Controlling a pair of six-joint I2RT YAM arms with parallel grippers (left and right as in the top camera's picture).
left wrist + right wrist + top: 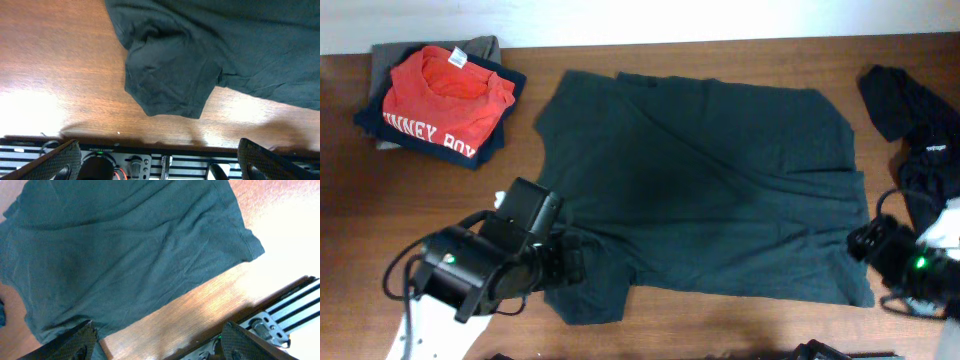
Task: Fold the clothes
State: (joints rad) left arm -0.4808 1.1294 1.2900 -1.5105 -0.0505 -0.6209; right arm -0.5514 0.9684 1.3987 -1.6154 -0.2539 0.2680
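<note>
Progress nil on dark T-shirt (700,190): it lies spread flat, unfolded, between folded pile (440,100) and heaped black garment (910,110). Left gripper (570,266) over its sleeve, right gripper (865,244) beside its hem corner; both jaws apart, empty

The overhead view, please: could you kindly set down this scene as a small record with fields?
surface: wooden table
main garment: dark T-shirt, spread out flat, creased, not yet folded
folded pile: red shirt on top, upper left of the overhead view
other clothes: black garments heaped at the right edge
left gripper: jaws open, empty, close to the T-shirt's near sleeve
right gripper: jaws open, empty, beside the T-shirt's hem
</note>
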